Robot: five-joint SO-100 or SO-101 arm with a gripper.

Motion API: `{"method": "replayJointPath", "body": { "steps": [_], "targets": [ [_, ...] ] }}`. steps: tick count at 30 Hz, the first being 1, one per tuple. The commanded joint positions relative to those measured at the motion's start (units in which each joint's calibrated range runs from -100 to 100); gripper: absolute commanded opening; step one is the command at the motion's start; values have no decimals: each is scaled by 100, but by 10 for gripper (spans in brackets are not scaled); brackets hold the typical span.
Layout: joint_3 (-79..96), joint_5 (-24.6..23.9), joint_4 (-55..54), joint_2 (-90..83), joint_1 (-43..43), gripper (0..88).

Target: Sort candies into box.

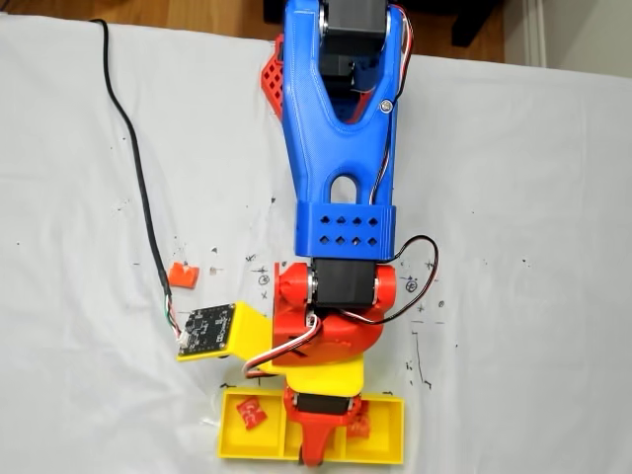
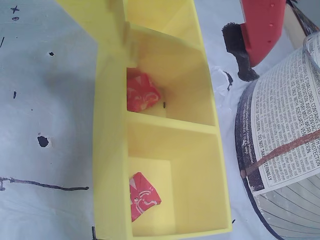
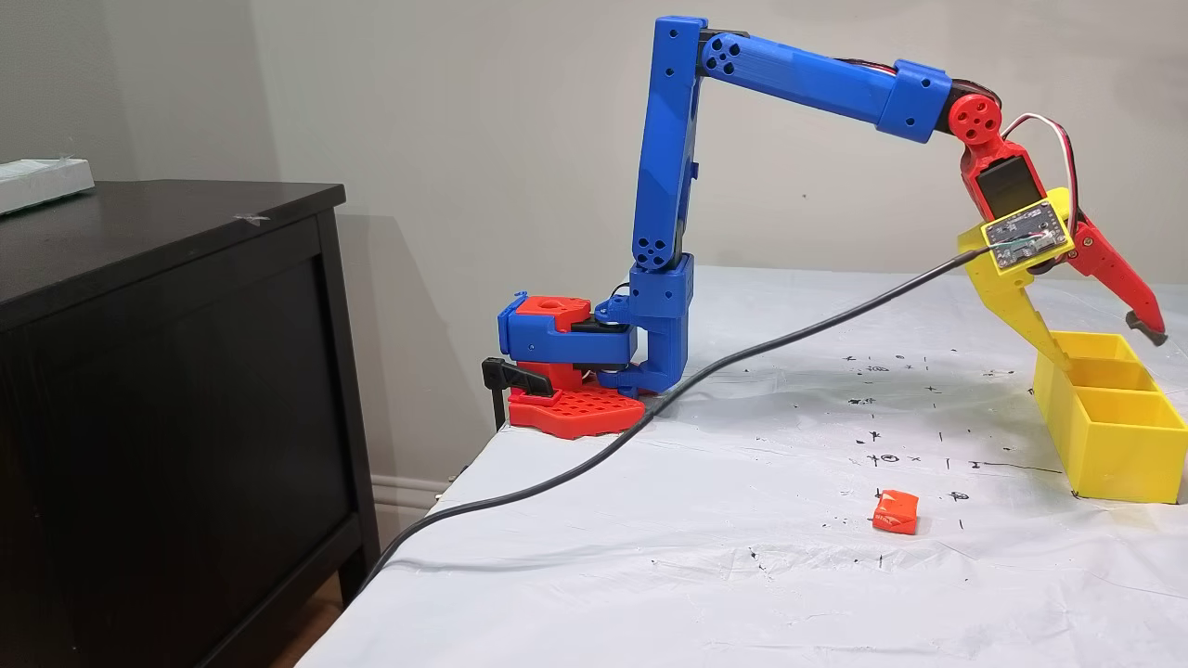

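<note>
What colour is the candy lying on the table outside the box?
Orange; the candy shows best in a fixed view.

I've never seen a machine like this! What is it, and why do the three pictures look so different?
It is a robot arm, blue and red, bolted to a table with a white cover. At its end is a pinching tool, like two fingers. Here the tool is open and holds nothing.

One picture is taken from above, one from the side, and one from a small camera riding on the arm, looking down.

The yellow box has square pockets. The riding camera shows a red candy in one pocket and another red candy in the next. One orange candy waits on the table, outside the box. The tool hangs over the box.
</note>
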Motion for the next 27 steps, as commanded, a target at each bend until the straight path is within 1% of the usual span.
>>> {"method": "replayJointPath", "body": {
  "steps": [1, 3, 4, 8, 13, 16, 21, 27],
  "targets": [
    [-776, 166, 336, -415, 31, 135],
    [-949, 361, 672, -517, 67, 27],
    [-1040, 479, 860, -584, 94, 2],
    [-1504, 772, 1777, -678, 212, 2],
    [-1395, 991, 2309, -949, 366, 2],
    [-785, 1211, 2383, -1407, 429, 2],
    [-157, 1465, 2555, -1925, 819, 1],
    [881, 1871, 2162, -2366, 1462, 1]
  ]
}}
